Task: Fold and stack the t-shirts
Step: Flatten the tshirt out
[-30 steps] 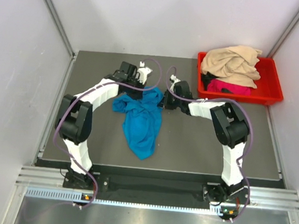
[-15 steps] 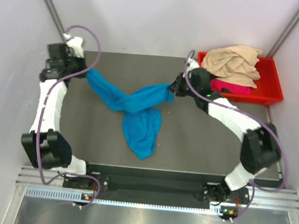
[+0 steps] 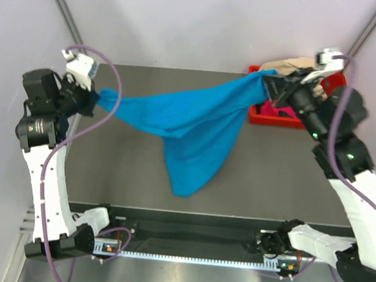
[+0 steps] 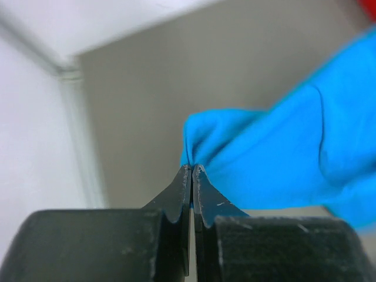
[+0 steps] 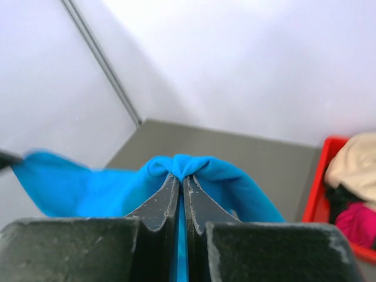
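Observation:
The turquoise-blue t-shirt (image 3: 189, 124) hangs stretched in the air between both grippers, its lower part drooping to the table. My left gripper (image 3: 93, 96) is shut on its left end, which shows in the left wrist view (image 4: 247, 158). My right gripper (image 3: 268, 79) is shut on its right end, high by the bin; the cloth bunches at the tips in the right wrist view (image 5: 194, 167). The beige-tan t-shirt (image 3: 295, 65) and the magenta-pink t-shirt (image 3: 277, 111) lie in the red bin (image 3: 260, 116), partly hidden by my right arm.
The red bin stands at the table's back right corner. White walls with metal rails close in the table on the left, back and right. The dark table top (image 3: 284, 177) shows under and round the hanging shirt.
Both arms have lifted and pulled apart, left to the far left, right up toward the bin. The blue shirt has gone from a twisted bunch on the table to a spread sheet in the air.

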Robot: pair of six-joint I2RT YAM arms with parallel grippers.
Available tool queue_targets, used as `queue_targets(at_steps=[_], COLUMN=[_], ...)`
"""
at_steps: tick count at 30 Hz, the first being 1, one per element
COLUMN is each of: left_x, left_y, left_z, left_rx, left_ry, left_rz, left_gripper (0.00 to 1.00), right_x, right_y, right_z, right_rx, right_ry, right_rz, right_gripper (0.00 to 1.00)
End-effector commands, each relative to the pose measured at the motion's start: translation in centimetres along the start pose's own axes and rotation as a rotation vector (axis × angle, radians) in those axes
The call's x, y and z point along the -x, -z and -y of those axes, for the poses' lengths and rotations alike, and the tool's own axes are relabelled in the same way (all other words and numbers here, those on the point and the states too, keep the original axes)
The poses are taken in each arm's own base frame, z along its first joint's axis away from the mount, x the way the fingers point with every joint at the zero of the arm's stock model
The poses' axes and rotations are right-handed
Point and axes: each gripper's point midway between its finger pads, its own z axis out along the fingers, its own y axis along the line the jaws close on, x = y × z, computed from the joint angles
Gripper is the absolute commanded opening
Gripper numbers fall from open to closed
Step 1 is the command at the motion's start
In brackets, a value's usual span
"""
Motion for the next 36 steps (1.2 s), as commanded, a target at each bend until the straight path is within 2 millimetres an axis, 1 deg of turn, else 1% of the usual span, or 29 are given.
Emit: queue_targets(at_steps=[1,2,3,4,5,8,9,11,12,14,15,17,18,19,20,21,22,23,24,25,26,28,29,30,31,32,34,35,36], left_x=[-3.2,-3.7,-4.9,-4.8,-5.0,-6.6,-7.5,-10.6,-11.6,-13.5,-15.8,-17.5,-19.0,-19.7,-20.2,-21.3,-21.9,-22.5,-23.3,-23.8,-24.5,-25.6,-26.1,-26.7,-27.0,-27.3,-27.8,-27.8,-27.7], left_y=[3.0,4.0,5.1,5.9,6.2,5.4,3.9,1.7,0.9,-0.8,-1.5,-2.5,-2.9,-3.1,-3.5,-3.8,-4.0,-4.3,-4.7,-5.0,-5.5,-5.7,-6.1,-6.1,-6.1,-6.1,-5.8,-5.6,-5.6], left_z=[8.4,10.1,11.5,12.8,13.1,12.8,11.9,10.3,9.7,8.5,8.7,8.7,9.0,9.1,8.9,8.9,8.9,8.7,8.2,7.6,7.1,5.8,5.5,5.0,4.9,4.7,4.2,3.9,3.7], left_rx=[-0.412,-0.501,-0.577,-0.648,-0.664,-0.635,-0.594,-0.482,-0.45,-0.397,-0.41,-0.422,-0.44,-0.446,-0.445,-0.446,-0.448,-0.442,-0.419,-0.39,-0.367,-0.3,-0.287,-0.258,-0.25,-0.239,-0.212,-0.195,-0.184], left_ry=[-0.036,-0.039,-0.064,-0.053,-0.05,0.013,0.027,0.118,0.13,0.126,0.156,0.152,0.17,0.17,0.161,0.17,0.169,0.155,0.152,0.147,0.147,0.139,0.14,0.136,0.137,0.139,0.12,0.107,0.096], left_rz=[-0.025,-0.028,-0.051,-0.029,-0.031,-0.091,-0.109,-0.215,-0.24,-0.275,-0.328,-0.353,-0.389,-0.402,-0.405,-0.434,-0.445,-0.452,-0.482,-0.501,-0.526,-0.575,-0.589,-0.613,-0.625,-0.638,-0.667,-0.666,-0.662], left_gripper=[0.0,0.0,0.0,0.0,0.0,0.0,0.0,0.0,0.0,0.0,0.0,0.0,0.0,0.0,0.0,0.0,0.0,0.0,0.0,0.0,0.0,0.0,0.0,0.0,0.0,0.01,0.12,0.22,0.31], right_x=[6.4,7.0,8.8,9.2,9.6,11.5,10.0,9.7,7.7,6.8,4.1,3.1,-0.8,-2.0,-1.9,-6.6,-7.9,-8.1,-12.2,-12.2,-16.0,-17.9,-20.6,-21.4,-22.4,-23.2,-24.8,-23.7,-24.0], right_y=[4.5,5.0,5.8,5.7,5.6,3.7,0.9,-1.7,-4.7,-7.7,-10.9,-14.1,-17.4,-19.0,-20.3,-23.4,-24.8,-25.9,-28.3,-29.3,-31.0,-32.4,-33.1,-33.4,-33.6,-33.5,-32.7,-31.8,-30.8], right_z=[-0.4,-0.5,-1.0,-1.1,-1.2,-2.4,-2.4,-3.6,-3.5,-4.2,-4.0,-4.5,-4.5,-4.7,-5.2,-5.0,-5.2,-6.3,-5.5,-5.8,-5.5,-5.7,-5.3,-5.3,-5.0,-5.0,-4.2,-4.2,-3.1], right_rx=[-0.038,-0.038,-0.028,-0.028,-0.028,0.014,0.029,0.096,0.107,0.146,0.147,0.175,0.175,0.178,0.187,0.165,0.162,0.174,0.137,0.142,0.129,0.12,0.106,0.102,0.092,0.09,0.053,0.044,-0.002], right_ry=[0.066,0.069,0.072,0.078,0.081,0.086,0.083,0.058,0.046,0.013,0.003,-0.024,-0.039,-0.055,-0.057,-0.07,-0.075,-0.082,-0.104,-0.119,-0.133,-0.186,-0.203,-0.23,-0.241,-0.243,-0.194,-0.171,-0.114], right_rz=[0.123,0.131,0.167,0.171,0.172,0.19,0.135,0.121,0.073,0.07,0.017,0.025,-0.04,-0.048,-0.034,-0.101,-0.106,-0.089,-0.134,-0.1,-0.139,-0.127,-0.159,-0.165,-0.184,-0.205,-0.277,-0.283,-0.322], right_gripper=[0.0,0.0,0.0,0.0,0.0,0.0,0.0,0.0,0.0,0.0,0.0,0.0,0.0,0.0,0.0,0.0,0.0,0.0,0.0,0.0,0.0,0.08,0.11,0.17,0.25,0.43,0.65,0.68,0.7])
